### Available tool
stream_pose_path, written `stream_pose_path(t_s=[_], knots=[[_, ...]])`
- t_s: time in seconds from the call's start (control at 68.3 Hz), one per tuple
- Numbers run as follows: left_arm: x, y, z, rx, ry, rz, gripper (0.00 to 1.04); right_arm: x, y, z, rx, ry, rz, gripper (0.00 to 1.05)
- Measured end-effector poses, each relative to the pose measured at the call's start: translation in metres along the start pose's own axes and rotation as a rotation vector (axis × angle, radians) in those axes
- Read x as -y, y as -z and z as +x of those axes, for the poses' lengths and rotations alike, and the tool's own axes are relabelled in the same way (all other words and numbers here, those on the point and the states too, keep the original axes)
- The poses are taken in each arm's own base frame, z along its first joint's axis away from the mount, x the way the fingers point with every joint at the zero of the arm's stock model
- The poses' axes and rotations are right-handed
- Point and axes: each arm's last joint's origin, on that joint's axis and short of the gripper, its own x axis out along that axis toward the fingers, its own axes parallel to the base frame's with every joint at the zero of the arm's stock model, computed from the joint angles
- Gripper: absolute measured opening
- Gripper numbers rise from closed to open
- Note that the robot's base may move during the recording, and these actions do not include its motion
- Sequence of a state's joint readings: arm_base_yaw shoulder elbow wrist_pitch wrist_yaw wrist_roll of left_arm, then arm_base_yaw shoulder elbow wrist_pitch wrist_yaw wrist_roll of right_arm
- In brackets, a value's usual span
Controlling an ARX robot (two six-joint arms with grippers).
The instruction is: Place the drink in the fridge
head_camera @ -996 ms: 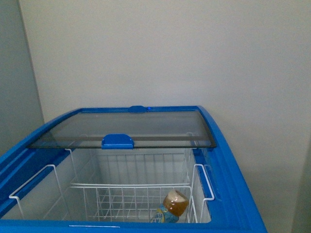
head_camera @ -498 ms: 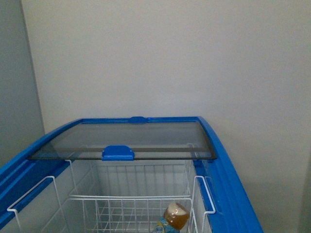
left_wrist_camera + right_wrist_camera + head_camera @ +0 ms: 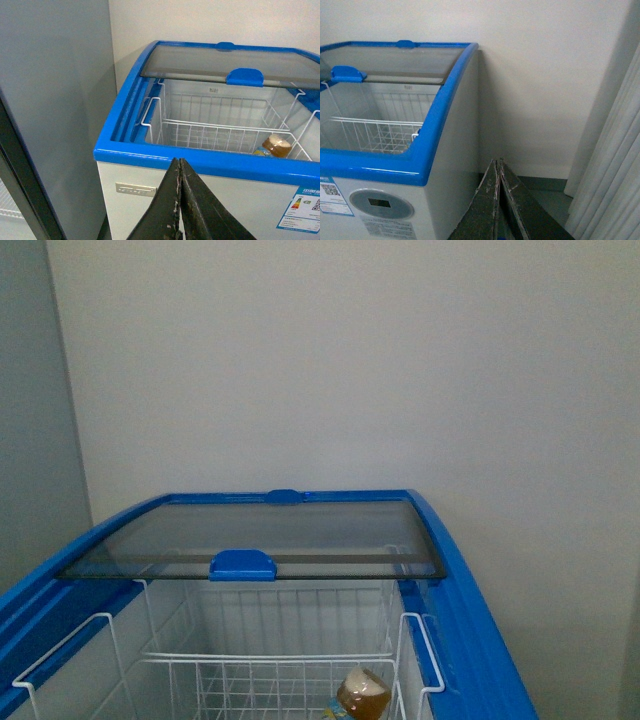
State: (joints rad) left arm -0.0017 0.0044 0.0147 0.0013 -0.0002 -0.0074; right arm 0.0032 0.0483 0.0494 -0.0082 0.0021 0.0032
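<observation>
The fridge (image 3: pixel 470 640) is a white chest freezer with a blue rim. Its glass lid (image 3: pixel 250 535) is slid to the back and the front half stands open. The drink (image 3: pixel 363 695), a clear bottle of amber liquid, lies in the white wire basket (image 3: pixel 250 665) at the right. It also shows in the left wrist view (image 3: pixel 276 145). My left gripper (image 3: pixel 179 162) is shut and empty, in front of the fridge's front rim (image 3: pixel 200 162). My right gripper (image 3: pixel 497 164) is shut and empty, right of the fridge (image 3: pixel 450 165). Neither gripper shows in the front view.
A tall grey cabinet (image 3: pixel 50 125) stands close to the fridge's left side. A plain wall (image 3: pixel 350 360) is behind the fridge. A pale curtain (image 3: pixel 615 165) hangs at the right, with floor between it and the fridge. A blue handle (image 3: pixel 242 564) sits on the lid's front edge.
In the front view the fridge and the bottle have slid down the picture. Less of the basket and bottle shows now. The front rim has left the view.
</observation>
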Motion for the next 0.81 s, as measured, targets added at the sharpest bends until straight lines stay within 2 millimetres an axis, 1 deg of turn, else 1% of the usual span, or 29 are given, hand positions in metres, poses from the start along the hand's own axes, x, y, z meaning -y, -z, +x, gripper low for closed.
stream_pose_path(t_s=[0.044, 0.381, 0.425, 0.439, 0.542, 0.63, 0.659, 0.718, 0.747, 0.806], knots=[[0.0000, 0.0000, 0.0000, 0.000, 0.000, 0.000, 0.03, 0.0000, 0.0028, -0.0006, 0.010, 0.000, 0.000, 0.03], [0.0000, 0.0000, 0.0000, 0.000, 0.000, 0.000, 0.03, 0.0001, 0.0011, -0.0021, 0.034, -0.001, 0.000, 0.03], [0.0000, 0.0000, 0.0000, 0.000, 0.000, 0.000, 0.08, 0.0000, 0.0011, -0.0021, 0.034, -0.002, -0.001, 0.06], [0.0000, 0.0000, 0.0000, 0.000, 0.000, 0.000, 0.12, 0.0000, 0.0011, -0.0021, 0.034, -0.002, -0.001, 0.09], [0.0000, 0.0000, 0.0000, 0.000, 0.000, 0.000, 0.28, 0.0000, 0.0011, -0.0021, 0.034, -0.002, -0.001, 0.25], [0.0000, 0.0000, 0.0000, 0.000, 0.000, 0.000, 0.49, 0.0000, 0.0011, -0.0021, 0.034, -0.002, -0.001, 0.46], [0.0000, 0.0000, 0.0000, 0.000, 0.000, 0.000, 0.58, 0.0000, 0.0011, -0.0021, 0.034, -0.002, -0.001, 0.55], [0.0000, 0.0000, 0.0000, 0.000, 0.000, 0.000, 0.67, 0.0000, 0.0011, -0.0021, 0.034, -0.002, -0.001, 0.63], [0.0000, 0.0000, 0.0000, 0.000, 0.000, 0.000, 0.76, 0.0000, 0.0011, -0.0021, 0.034, -0.002, -0.001, 0.72], [0.0000, 0.0000, 0.0000, 0.000, 0.000, 0.000, 0.85, 0.0001, 0.0011, -0.0021, 0.034, -0.001, -0.001, 0.81]])
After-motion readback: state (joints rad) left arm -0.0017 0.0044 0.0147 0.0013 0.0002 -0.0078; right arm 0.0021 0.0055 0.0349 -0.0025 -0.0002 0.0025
